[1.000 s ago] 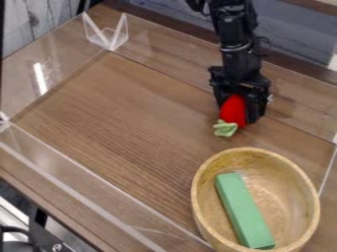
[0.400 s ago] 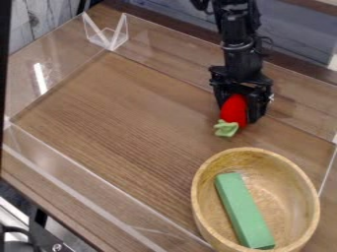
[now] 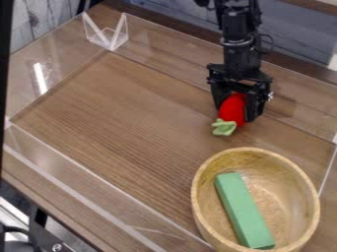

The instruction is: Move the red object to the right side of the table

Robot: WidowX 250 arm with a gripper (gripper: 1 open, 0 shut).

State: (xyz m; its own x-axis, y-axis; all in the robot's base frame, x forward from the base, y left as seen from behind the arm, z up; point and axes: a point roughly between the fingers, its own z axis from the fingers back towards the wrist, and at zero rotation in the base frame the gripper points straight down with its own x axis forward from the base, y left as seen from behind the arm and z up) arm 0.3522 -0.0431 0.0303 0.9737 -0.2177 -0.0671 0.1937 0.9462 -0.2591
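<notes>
The black pincer hangs from 1 dark arm that comes down from the far edge of the scene, right of centre, and it points steeply down at the table. Its 2 fingers stand a little open, 1 on each side of the red object, which sits between them with its red body showing in the gap. The spread is only small, and the fingers look close to the fruit's sides; whether they press on it cannot be told from this view. The fruit appears to rest on the wood rather than hang in the air.

The red object lies on the right part of the brown wood-grain tabletop, roughly midway between near and far. Its light-green leafy end pokes out below the fingertips toward the near side, slightly left, and lies on the wood clear of the pincer.

Nearer and a little to the right, well apart from the fruit, stands a round wooden bowl with 1 green rectangular block lying inside it, its long side running from far-left to near-right. Low clear acrylic walls edge the table on the left and near sides, and a small clear folded stand sits at the far left corner.
</notes>
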